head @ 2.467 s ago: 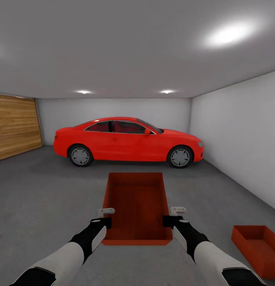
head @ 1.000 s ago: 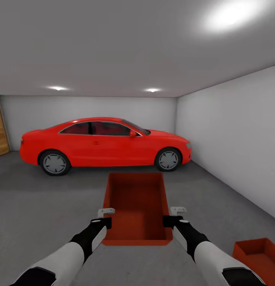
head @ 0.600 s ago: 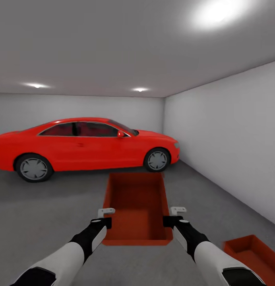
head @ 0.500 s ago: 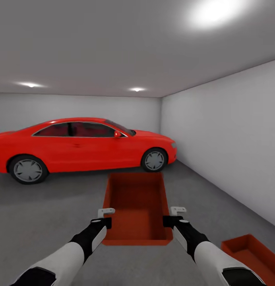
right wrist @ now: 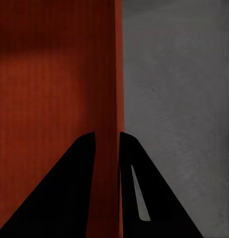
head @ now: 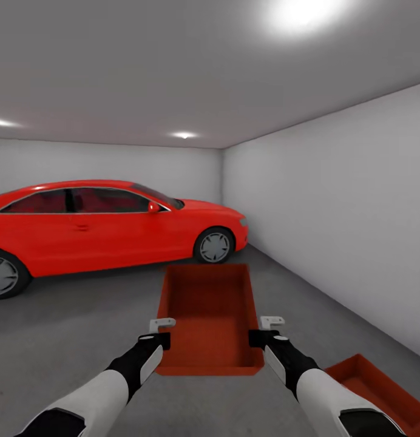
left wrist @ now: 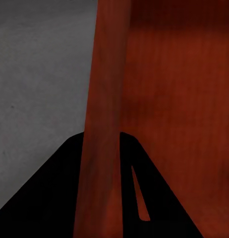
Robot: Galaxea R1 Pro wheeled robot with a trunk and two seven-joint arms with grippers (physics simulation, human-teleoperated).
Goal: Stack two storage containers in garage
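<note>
Container (head: 210, 315) of red-orange plastic hangs level above the grey garage floor (head: 64, 328), open top up, carried between both arms. The left gripper (head: 162, 332) is clamped on its left wall, the right gripper (head: 263, 331) on its right wall. The second container (head: 380, 388) sits on the floor beside the right arm. A red car (head: 107, 227) stands beyond, near the white wall (head: 343, 212).

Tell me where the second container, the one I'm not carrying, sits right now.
In the head view, the second container sits on the grey floor at lower right, just beyond the right arm, near the white side wall and right of the carried container.
</note>
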